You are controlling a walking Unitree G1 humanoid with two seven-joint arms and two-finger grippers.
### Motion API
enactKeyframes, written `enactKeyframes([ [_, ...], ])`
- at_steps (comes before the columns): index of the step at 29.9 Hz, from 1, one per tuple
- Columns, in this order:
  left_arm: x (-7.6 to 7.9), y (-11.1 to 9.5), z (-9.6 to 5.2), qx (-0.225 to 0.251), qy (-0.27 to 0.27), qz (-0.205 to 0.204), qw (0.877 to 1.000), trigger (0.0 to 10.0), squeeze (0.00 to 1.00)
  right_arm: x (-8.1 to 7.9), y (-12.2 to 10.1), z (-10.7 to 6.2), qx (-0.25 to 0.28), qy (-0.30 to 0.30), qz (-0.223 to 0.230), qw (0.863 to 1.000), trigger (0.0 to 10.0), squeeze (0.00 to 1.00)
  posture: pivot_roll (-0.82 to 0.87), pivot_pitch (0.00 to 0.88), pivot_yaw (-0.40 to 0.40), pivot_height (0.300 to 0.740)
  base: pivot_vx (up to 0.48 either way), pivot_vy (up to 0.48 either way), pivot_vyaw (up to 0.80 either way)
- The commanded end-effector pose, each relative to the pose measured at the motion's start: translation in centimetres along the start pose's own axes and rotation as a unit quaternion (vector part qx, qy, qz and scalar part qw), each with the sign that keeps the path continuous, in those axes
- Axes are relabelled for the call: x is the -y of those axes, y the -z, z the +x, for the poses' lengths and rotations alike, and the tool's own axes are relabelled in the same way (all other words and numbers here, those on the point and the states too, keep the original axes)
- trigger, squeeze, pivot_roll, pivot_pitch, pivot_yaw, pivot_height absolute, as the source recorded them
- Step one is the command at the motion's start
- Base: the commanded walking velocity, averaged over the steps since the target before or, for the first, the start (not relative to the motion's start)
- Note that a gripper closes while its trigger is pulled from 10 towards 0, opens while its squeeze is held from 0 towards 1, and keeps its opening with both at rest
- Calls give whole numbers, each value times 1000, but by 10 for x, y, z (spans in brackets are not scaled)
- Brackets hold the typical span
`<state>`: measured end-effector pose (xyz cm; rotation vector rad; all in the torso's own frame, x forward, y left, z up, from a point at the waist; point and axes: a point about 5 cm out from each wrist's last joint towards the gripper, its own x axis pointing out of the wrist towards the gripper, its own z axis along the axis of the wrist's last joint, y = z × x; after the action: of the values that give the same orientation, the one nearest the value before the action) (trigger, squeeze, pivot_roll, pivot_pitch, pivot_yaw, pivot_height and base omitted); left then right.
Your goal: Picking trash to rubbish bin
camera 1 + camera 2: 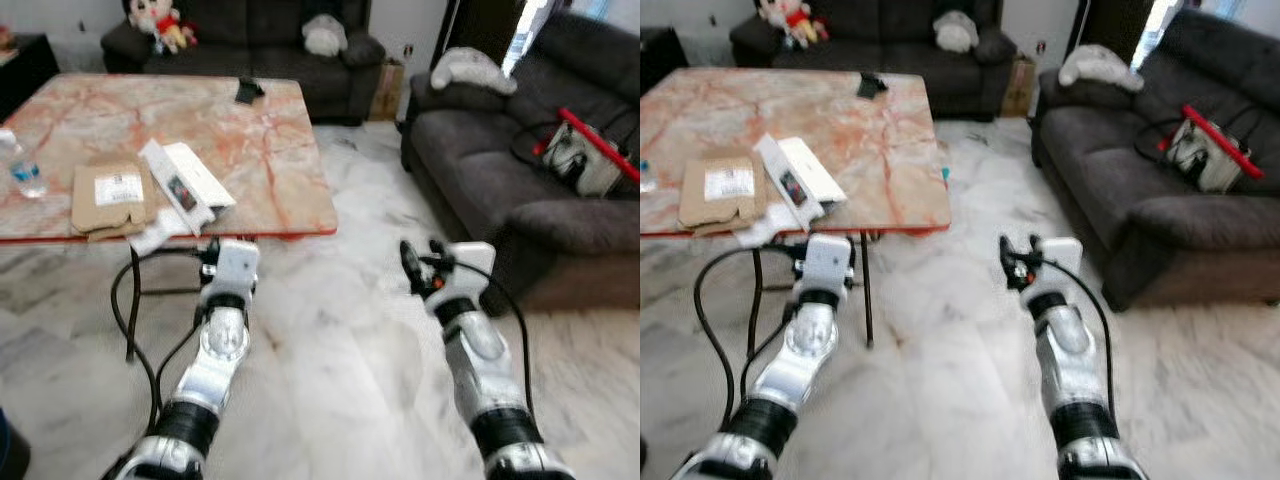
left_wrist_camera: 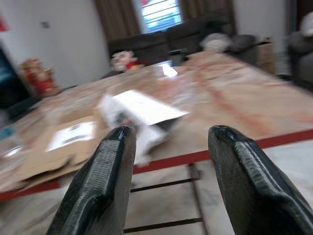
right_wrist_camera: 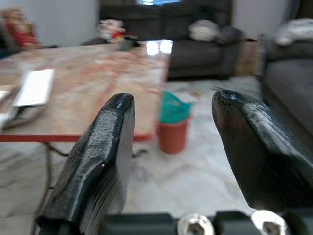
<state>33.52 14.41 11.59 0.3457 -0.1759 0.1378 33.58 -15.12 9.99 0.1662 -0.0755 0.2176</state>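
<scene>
On the marble table (image 1: 270, 150) lie a flat piece of brown cardboard (image 1: 112, 195) with a label, an opened white box (image 1: 190, 185) and a scrap of white paper (image 1: 152, 237) hanging over the near edge. A plastic bottle (image 1: 22, 170) stands at the table's left edge. My left gripper (image 2: 168, 134) is open and empty, held low just before the table's near edge and facing the white box (image 2: 142, 107). My right gripper (image 3: 171, 100) is open and empty over the floor to the right of the table. Beside the table's right edge stands an orange bin (image 3: 173, 132) with a teal liner.
A dark sofa (image 1: 500, 190) runs along the right, with a red and white bag (image 1: 585, 155) on it. Another sofa (image 1: 260, 40) with a plush toy (image 1: 165, 25) stands behind the table. A small black item (image 1: 248, 90) lies at the table's far edge. Marble floor (image 1: 350, 340) lies between table and sofa.
</scene>
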Motion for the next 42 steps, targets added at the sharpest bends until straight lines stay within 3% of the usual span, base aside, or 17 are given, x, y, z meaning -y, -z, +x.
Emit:
enactKeyframes([
  [1,-7,-1,3,0,-14,2,1000,10000,0,-9,-6,6,11,-13,3,1000,10000,0,96,0,-102,740,382,0,0],
  [19,-7,-4,4,3,-14,1,1000,10000,0,-9,-7,7,11,-20,-11,1000,10000,0,94,0,-101,740,380,0,44],
  [23,-6,-4,4,3,-14,0,1000,10000,0,-9,-8,7,14,-19,-3,1000,10000,0,94,0,-105,740,379,0,800],
  [42,-2,-7,5,8,-1,-5,1000,10000,0,-7,-7,7,10,-7,16,1000,10000,0,94,0,-105,740,377,0,0],
])
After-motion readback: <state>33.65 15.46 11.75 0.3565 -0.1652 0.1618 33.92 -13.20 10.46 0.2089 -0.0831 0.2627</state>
